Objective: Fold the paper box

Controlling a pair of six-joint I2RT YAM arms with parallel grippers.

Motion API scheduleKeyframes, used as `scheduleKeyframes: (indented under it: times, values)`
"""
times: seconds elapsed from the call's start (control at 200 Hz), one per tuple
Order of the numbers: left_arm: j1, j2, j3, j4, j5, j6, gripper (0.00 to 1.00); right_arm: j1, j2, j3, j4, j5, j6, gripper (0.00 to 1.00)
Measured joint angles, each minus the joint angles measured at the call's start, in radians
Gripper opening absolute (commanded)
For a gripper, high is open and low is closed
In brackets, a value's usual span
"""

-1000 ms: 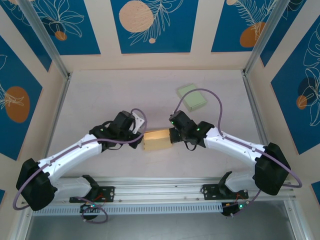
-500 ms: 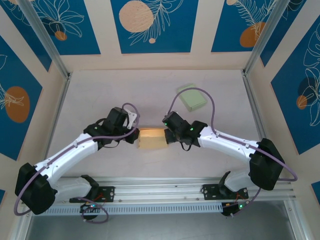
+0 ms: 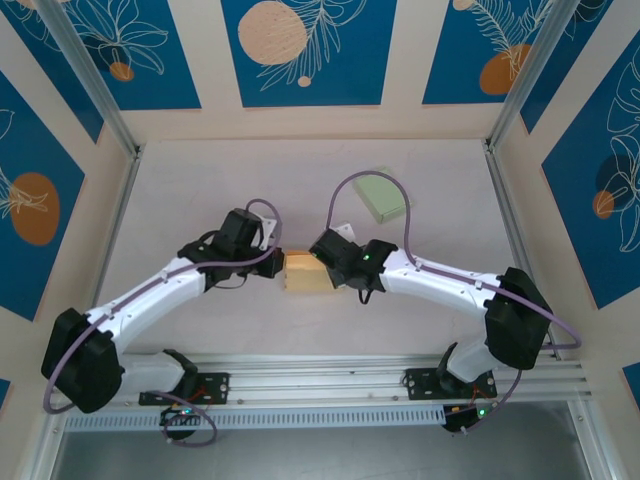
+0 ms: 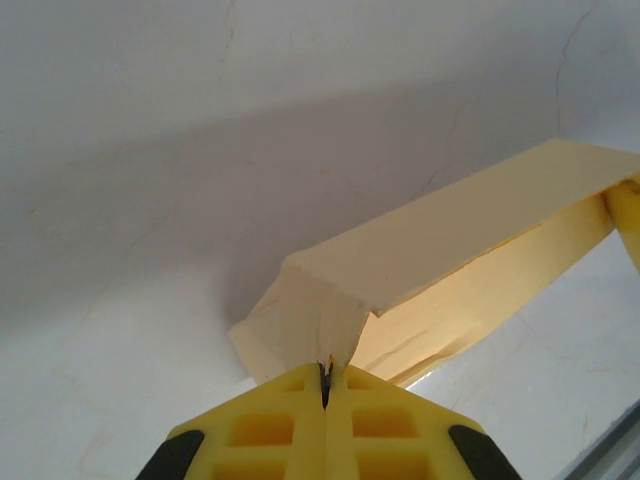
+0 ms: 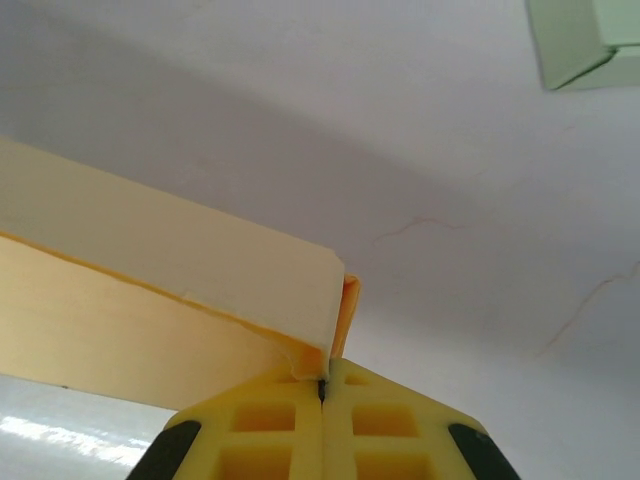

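Note:
The pale yellow paper box [image 3: 304, 272] sits mid-table, held between both grippers. My left gripper [image 3: 284, 266] is shut on its left end. In the left wrist view the yellow fingers [image 4: 270, 425] pinch a creased end flap of the box [image 4: 450, 240], and my left gripper [image 4: 325, 368] has its jaws pressed together. My right gripper [image 3: 323, 270] is shut on the right end. In the right wrist view my right gripper [image 5: 322, 380] nips the box's corner [image 5: 150, 250], where a side panel folds over.
A light green folded box [image 3: 382, 193] lies at the back right of the table, also seen as the green box [image 5: 590, 40] in the right wrist view. Metal frame posts [image 3: 118, 160] stand at both sides. A rail [image 3: 320, 375] runs along the near edge.
The left gripper drifted slightly away from the near edge with the box. The right gripper stayed about where it was, and the box looks about as long between them.

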Motion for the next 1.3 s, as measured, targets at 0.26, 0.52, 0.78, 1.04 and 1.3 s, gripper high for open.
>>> scheduleKeyframes:
  times: [0.26, 0.52, 0.78, 1.04, 1.3]
  values:
    - [0.002, 0.085, 0.093, 0.023, 0.003, -0.020, 0.00, -0.034, 0.003, -0.001, 0.031, 0.046, -0.051, 0.00]
    - [0.010, 0.123, 0.181, -0.065, 0.003, 0.007, 0.00, -0.051, 0.028, -0.004, 0.079, 0.047, -0.085, 0.04]
    - [0.013, 0.127, 0.076, 0.016, -0.001, 0.002, 0.00, -0.083, 0.028, -0.006, 0.117, 0.009, -0.093, 0.16]
    - [0.013, 0.127, 0.033, 0.091, -0.019, 0.002, 0.00, -0.120, 0.028, -0.010, 0.175, -0.069, -0.082, 0.29]
    - [0.013, 0.127, 0.028, 0.101, -0.021, 0.003, 0.00, -0.140, 0.028, -0.013, 0.203, -0.113, -0.080, 0.36]
